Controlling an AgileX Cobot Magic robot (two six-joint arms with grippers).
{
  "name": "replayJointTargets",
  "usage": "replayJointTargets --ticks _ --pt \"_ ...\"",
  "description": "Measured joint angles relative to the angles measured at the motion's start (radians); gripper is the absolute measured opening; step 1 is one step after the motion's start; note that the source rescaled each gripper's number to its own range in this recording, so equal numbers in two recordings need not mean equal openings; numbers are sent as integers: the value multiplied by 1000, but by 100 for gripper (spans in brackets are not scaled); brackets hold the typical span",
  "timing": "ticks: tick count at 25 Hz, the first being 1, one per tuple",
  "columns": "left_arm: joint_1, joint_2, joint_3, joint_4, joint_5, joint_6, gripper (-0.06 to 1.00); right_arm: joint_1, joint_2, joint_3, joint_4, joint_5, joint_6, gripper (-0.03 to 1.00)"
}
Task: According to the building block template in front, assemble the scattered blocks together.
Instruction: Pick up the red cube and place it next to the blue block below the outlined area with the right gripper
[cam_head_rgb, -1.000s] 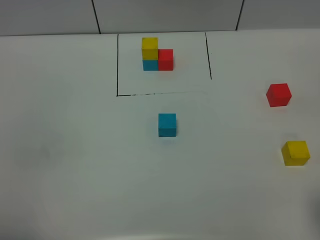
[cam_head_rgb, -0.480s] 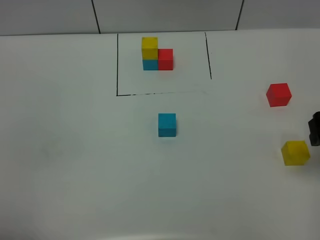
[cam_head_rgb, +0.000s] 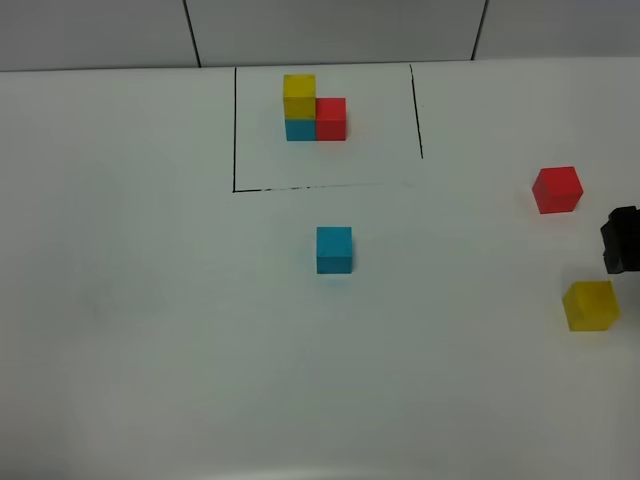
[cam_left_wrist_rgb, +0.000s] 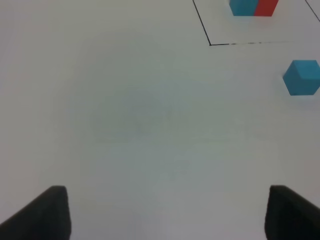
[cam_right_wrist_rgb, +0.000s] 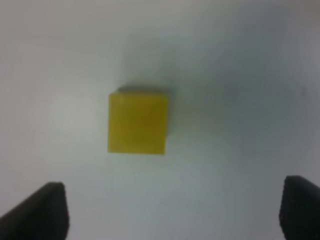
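The building block template (cam_head_rgb: 314, 108) stands at the back inside a thin black outline: yellow on cyan-blue, red alongside. Part of it shows in the left wrist view (cam_left_wrist_rgb: 252, 6). The scattered cyan-blue cube (cam_head_rgb: 334, 249) sits mid-table and also shows in the left wrist view (cam_left_wrist_rgb: 302, 77). The red cube (cam_head_rgb: 557, 189) and the yellow cube (cam_head_rgb: 590, 305) lie at the right. My right gripper (cam_right_wrist_rgb: 170, 212) is open and empty above the table, with the yellow cube (cam_right_wrist_rgb: 137, 122) ahead of its fingertips. My left gripper (cam_left_wrist_rgb: 165, 215) is open and empty over bare table, far from the cubes.
The black end of the right arm (cam_head_rgb: 622, 240) enters the high view at the right edge, between the red and yellow cubes. The black outline (cam_head_rgb: 235, 130) frames the template. The white table (cam_head_rgb: 150, 300) reaches back to a tiled wall.
The black end of the right arm has come into the high view at the right edge and moved a little inward and toward the back. No cube has moved.
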Motion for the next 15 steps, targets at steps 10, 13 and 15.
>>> replayJointTargets --ticks 10,13,15 --pt "0 0 0 0 0 0 97 -56 30 0 19 -28 -8 79" --pt "0 0 0 0 0 0 97 -71 30 0 19 -29 -10 79" --pt "0 0 0 0 0 0 97 -74 30 0 24 -32 -20 79"
